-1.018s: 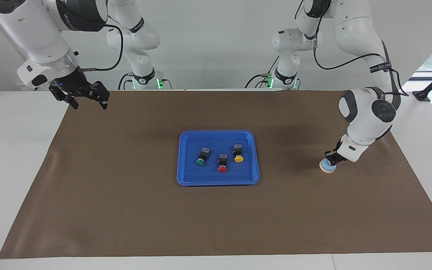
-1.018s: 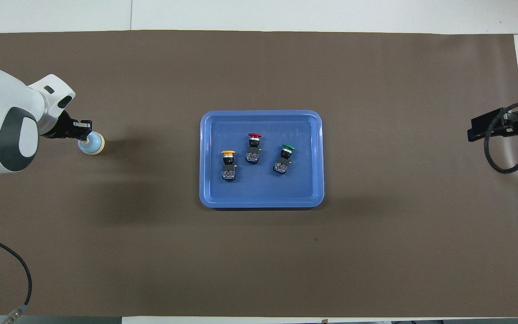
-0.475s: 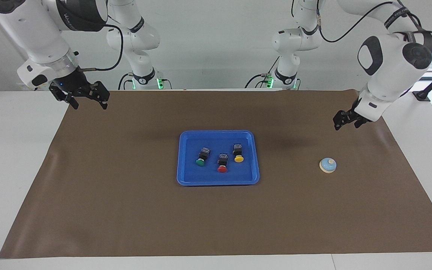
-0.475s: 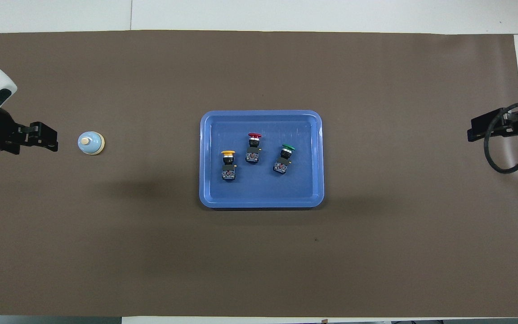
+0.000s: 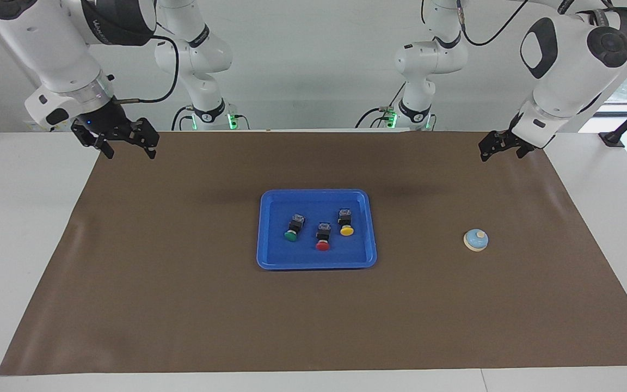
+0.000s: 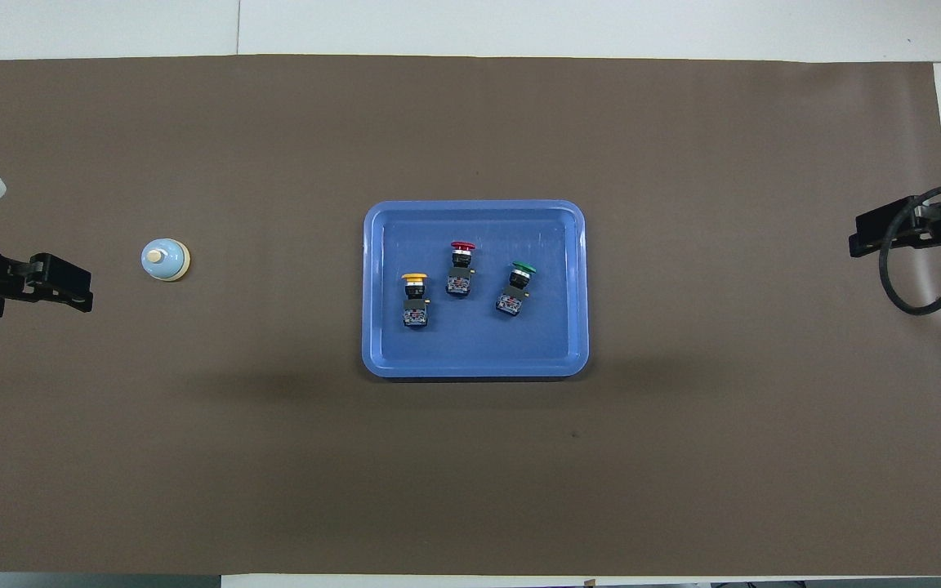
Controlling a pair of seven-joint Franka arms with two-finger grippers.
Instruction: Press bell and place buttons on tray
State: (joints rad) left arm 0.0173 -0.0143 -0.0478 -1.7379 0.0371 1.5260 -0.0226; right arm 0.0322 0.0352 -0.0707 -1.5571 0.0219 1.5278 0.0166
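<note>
The bell (image 5: 475, 239) stands alone on the brown mat toward the left arm's end; it also shows in the overhead view (image 6: 165, 260). The blue tray (image 5: 262, 228) lies mid-table, also in the overhead view (image 6: 372, 286). In it lie the green button (image 5: 292, 228), the red button (image 5: 323, 237) and the yellow button (image 5: 345, 222). My left gripper (image 5: 500, 152) is raised over the mat at its own end, well apart from the bell and holding nothing. My right gripper (image 5: 128, 146) is open and empty, raised over the middle of the mat's edge at its own end, where the arm waits.
The brown mat (image 5: 183, 305) covers most of the white table. A black cable loops by the right gripper (image 6: 867, 233) in the overhead view. Both arm bases stand at the robots' end of the table.
My left gripper rose off the bell, which it was touching a second ago, and drew back toward the robots. The bell, tray, buttons and right arm have not moved.
</note>
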